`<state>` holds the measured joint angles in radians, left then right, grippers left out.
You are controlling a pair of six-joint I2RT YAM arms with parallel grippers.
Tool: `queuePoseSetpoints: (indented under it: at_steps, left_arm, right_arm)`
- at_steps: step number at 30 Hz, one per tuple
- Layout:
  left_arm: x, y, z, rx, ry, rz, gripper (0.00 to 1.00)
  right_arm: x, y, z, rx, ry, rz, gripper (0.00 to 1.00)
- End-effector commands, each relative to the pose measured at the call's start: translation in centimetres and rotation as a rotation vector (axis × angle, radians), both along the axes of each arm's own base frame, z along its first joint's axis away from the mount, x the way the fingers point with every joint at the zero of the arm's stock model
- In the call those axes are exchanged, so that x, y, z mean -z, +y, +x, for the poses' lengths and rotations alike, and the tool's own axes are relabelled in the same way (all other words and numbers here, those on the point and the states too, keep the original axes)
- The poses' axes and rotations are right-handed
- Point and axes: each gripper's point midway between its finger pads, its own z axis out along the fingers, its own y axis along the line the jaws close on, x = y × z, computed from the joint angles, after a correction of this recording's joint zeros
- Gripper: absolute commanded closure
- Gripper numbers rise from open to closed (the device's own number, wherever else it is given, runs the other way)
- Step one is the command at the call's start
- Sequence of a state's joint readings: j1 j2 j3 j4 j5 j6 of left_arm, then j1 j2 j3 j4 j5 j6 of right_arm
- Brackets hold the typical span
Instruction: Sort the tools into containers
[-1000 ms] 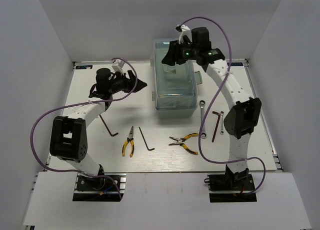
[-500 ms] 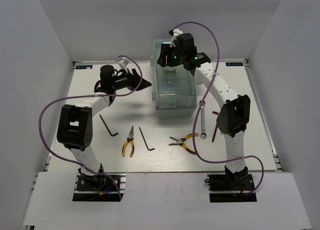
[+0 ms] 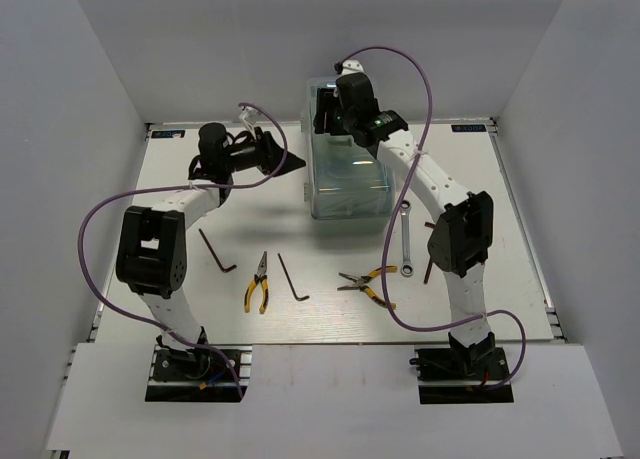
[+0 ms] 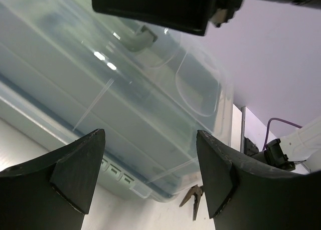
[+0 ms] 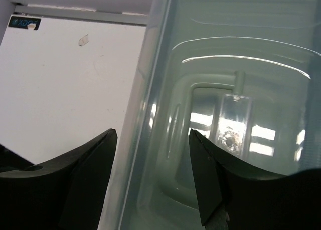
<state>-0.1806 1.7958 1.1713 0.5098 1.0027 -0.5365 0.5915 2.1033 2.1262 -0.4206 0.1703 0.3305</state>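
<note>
The pale green toolbox (image 3: 348,174) with its clear lid shut stands at the back centre. My left gripper (image 3: 290,159) is open and empty, hovering just left of it; in the left wrist view the gripper (image 4: 150,135) frames the toolbox's side (image 4: 125,89). My right gripper (image 3: 322,111) is open and empty above the toolbox's far left corner; in the right wrist view the gripper (image 5: 151,140) straddles the lid's left edge (image 5: 145,115). On the table lie two yellow-and-black pliers (image 3: 258,282) (image 3: 368,282), a silver wrench (image 3: 406,241) and hex keys (image 3: 217,251) (image 3: 293,277).
Another dark hex key (image 3: 428,269) lies partly hidden behind the right arm's forearm (image 3: 458,234). Purple cables loop beside both arms. White walls enclose the table on three sides. The right arm (image 4: 165,4) crosses the top of the left wrist view.
My right gripper has swung left along the toolbox's far end to its far left corner. My left gripper has edged right, closer to the toolbox. The tools have not moved.
</note>
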Motion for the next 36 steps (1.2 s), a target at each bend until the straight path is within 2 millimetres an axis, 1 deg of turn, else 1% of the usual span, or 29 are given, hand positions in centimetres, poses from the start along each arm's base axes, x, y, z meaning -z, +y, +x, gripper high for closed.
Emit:
queuePoseSetpoints:
  at_steps: [1,3,4,5,6,7,10,11,12,14,16,17,18,19,20,21,23,24,25,26,27,28,29,30,31,33,34,35,36]
  left_arm:
    - [-2.3,-0.5,-0.1,0.044,-0.083,-0.014,0.17]
    - [-2.7,-0.5,0.0,0.044,-0.092,-0.016,0.15]
    - [-2.1,-0.5,0.2,0.035,-0.071,-0.012,0.15]
    - [-2.5,-0.5,0.4,0.035,-0.082,-0.014,0.15]
    - [-1.9,-0.5,0.5,0.035,-0.061,-0.01,0.15]
    - [-2.3,-0.6,0.6,0.035,-0.071,-0.012,0.15]
    - [-2.0,-0.6,0.8,0.035,-0.059,-0.01,0.15]
    - [-2.2,-1.0,0.8,0.035,-0.059,-0.01,0.15]
    - [-1.8,-1.0,0.9,0.035,-0.05,-0.008,0.15]
    - [-2.4,-1.4,0.9,0.044,-0.058,-0.01,0.15]
    - [-2.2,-1.5,1.1,0.044,-0.049,-0.008,0.15]
    - [-2.6,-1.5,1.2,0.044,-0.059,-0.01,0.15]
    - [-2.0,-1.9,1.2,0.053,-0.047,-0.008,0.15]
    - [-2.3,-2.0,1.5,0.053,-0.047,-0.008,0.15]
    - [-2.3,-2.1,1.3,0.062,-0.047,-0.009,0.15]
    - [-2.1,-2.5,1.4,0.072,-0.049,-0.004,0.15]
    - [-1.8,-2.7,1.8,0.083,-0.036,0.002,0.15]
    - [-1.6,-3.2,1.5,0.104,-0.022,0.004,0.15]
    - [-1.8,-3.3,1.9,0.105,-0.03,0.009,0.17]
    - [-1.3,-3.3,1.9,0.118,-0.003,0.017,0.17]
    - [-1.0,-3.4,1.9,0.127,0.002,0.022,0.18]
    - [-0.6,-3.9,2.0,0.137,0.017,0.025,0.2]
    - [0.0,-3.9,1.9,0.146,0.036,0.027,0.2]
    - [0.1,-4.0,1.9,0.159,0.039,0.031,0.22]
    - [0.0,-4.5,2.0,0.169,0.032,0.034,0.25]
    - [1.3,-4.5,2.4,0.172,0.069,0.053,0.28]
    - [0.6,-4.6,2.6,0.172,0.06,0.052,0.3]
    - [1.1,-5.1,2.5,0.184,0.066,0.059,0.3]
    - [1.2,-5.1,2.7,0.184,0.083,0.062,0.31]
  right_arm:
    - [0.3,-1.4,1.1,0.127,0.011,0.016,0.34]
    - [0.4,-1.3,1.0,0.12,0.022,0.024,0.34]
    - [0.7,-1.7,1.1,0.128,0.033,0.026,0.33]
    - [0.9,-1.1,0.7,0.111,0.048,0.042,0.33]
    - [1.3,-1.0,0.6,0.106,0.065,0.05,0.33]
    - [1.7,-0.8,0.4,0.095,0.082,0.057,0.33]
    - [2.6,-0.5,0.2,0.098,0.124,0.087,0.33]
    - [2.9,-0.4,0.2,0.095,0.135,0.093,0.33]
    - [3.2,-0.4,0.1,0.099,0.148,0.1,0.33]
    - [3.7,-0.3,0.1,0.093,0.171,0.113,0.33]
    - [3.8,-0.3,0.0,0.096,0.192,0.136,0.33]
    - [4.1,-0.2,-0.1,0.094,0.202,0.133,0.33]
    - [4.1,0.0,-0.2,0.094,0.211,0.145,0.33]
    - [4.4,-0.2,-0.1,0.096,0.222,0.151,0.33]
    - [4.6,0.1,-0.3,0.084,0.233,0.156,0.33]
    - [4.8,0.0,-0.4,0.091,0.246,0.161,0.33]
    - [5.0,0.1,-0.5,0.077,0.277,0.193,0.33]
    - [5.0,0.4,-0.7,0.069,0.288,0.206,0.33]
    - [5.3,0.1,-0.5,0.086,0.305,0.224,0.33]
    - [5.3,0.9,-1.3,0.025,0.342,0.259,0.35]
    - [5.1,1.0,-1.2,0.009,0.344,0.282,0.38]
    - [5.2,0.8,-1.1,0.005,0.367,0.311,0.4]
    - [4.9,1.3,-1.6,-0.035,0.38,0.332,0.41]
    - [4.6,1.1,-1.3,-0.04,0.377,0.348,0.44]
    - [4.5,1.2,-1.4,-0.052,0.385,0.366,0.44]
    - [3.7,1.2,-1.6,-0.083,0.394,0.402,0.47]
    - [3.5,0.8,-1.2,-0.082,0.386,0.417,0.51]
    - [3.2,1.1,-1.5,-0.097,0.389,0.426,0.51]
    - [2.6,1.1,-1.6,-0.121,0.389,0.446,0.52]
